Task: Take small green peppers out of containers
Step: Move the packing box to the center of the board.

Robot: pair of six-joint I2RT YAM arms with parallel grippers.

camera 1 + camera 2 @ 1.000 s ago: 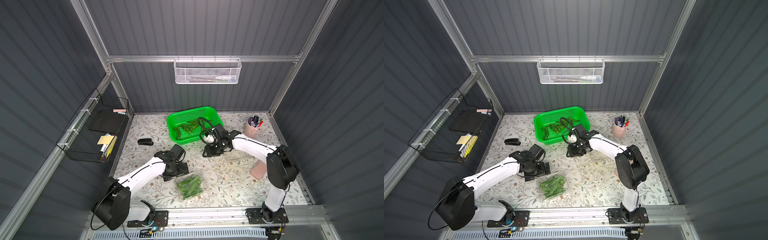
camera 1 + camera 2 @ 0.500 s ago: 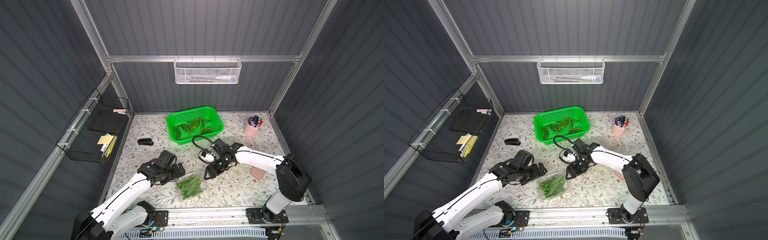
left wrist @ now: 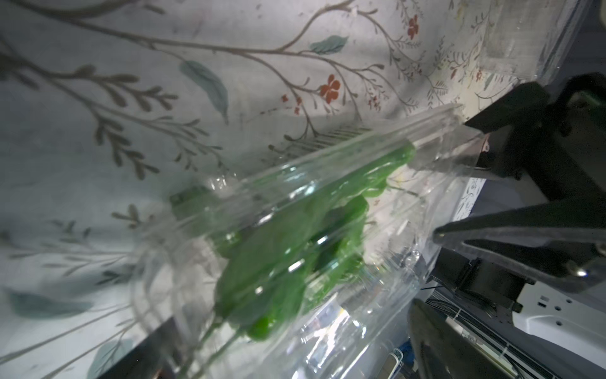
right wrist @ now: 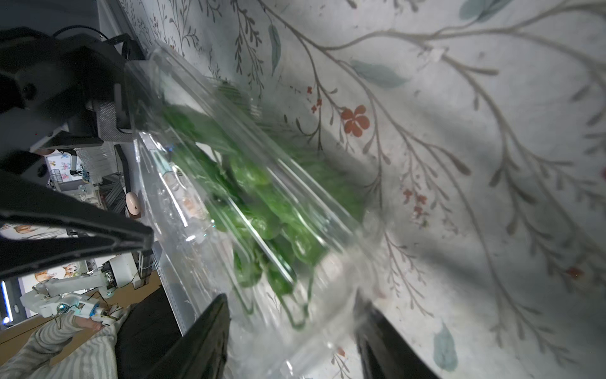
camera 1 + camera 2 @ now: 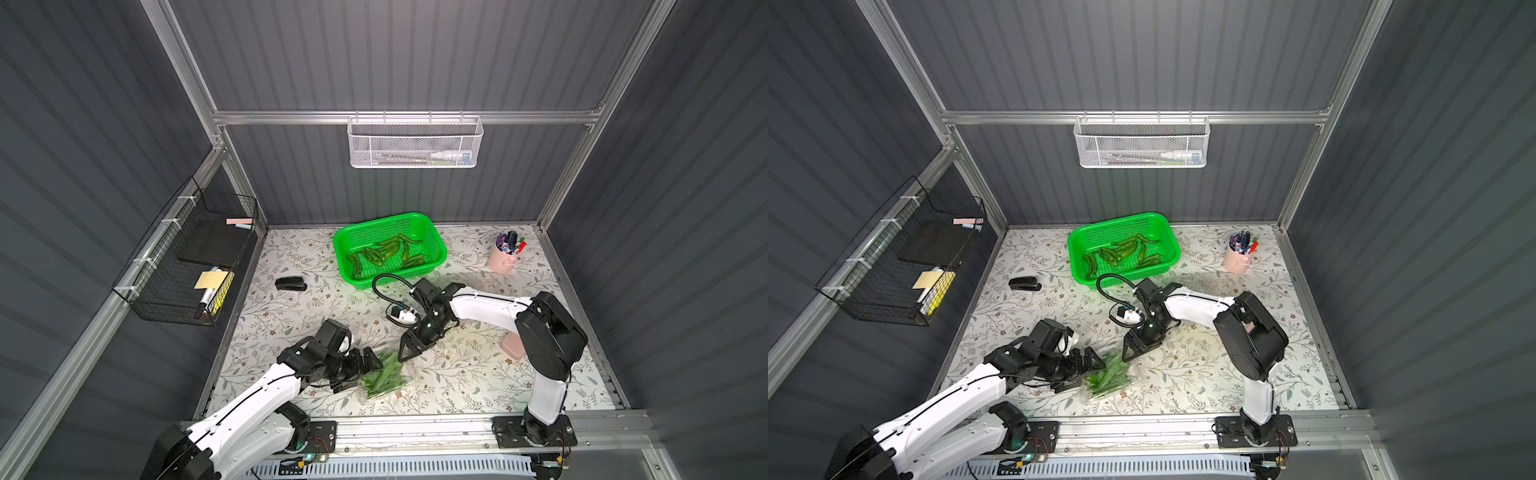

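The small green peppers [image 5: 383,375] are in two places. One bunch is packed inside a clear container [image 5: 405,382]. It lies on the flowery table [image 5: 478,374], near the front edge and about in the middle. In the left wrist view the peppers show through the see-through plastic, a bit blurry. More small green peppers [image 5: 380,255] lie loose in the green basket [image 5: 338,249] at the back of the table, well apart from the container.

The left gripper [image 5: 365,374] is at the container's left end. Its fingers are spread wide, one on each side of that end. I cannot tell if they touch the plastic.

The right gripper [image 5: 410,353] points down at the container's back corner. Its fingers [image 4: 203,338] are apart too, and a corner of the plastic sits between them.

A pink cup [image 5: 503,262] full of pens stands at the back right. A black stapler [image 5: 291,284] lies to the left of the basket.
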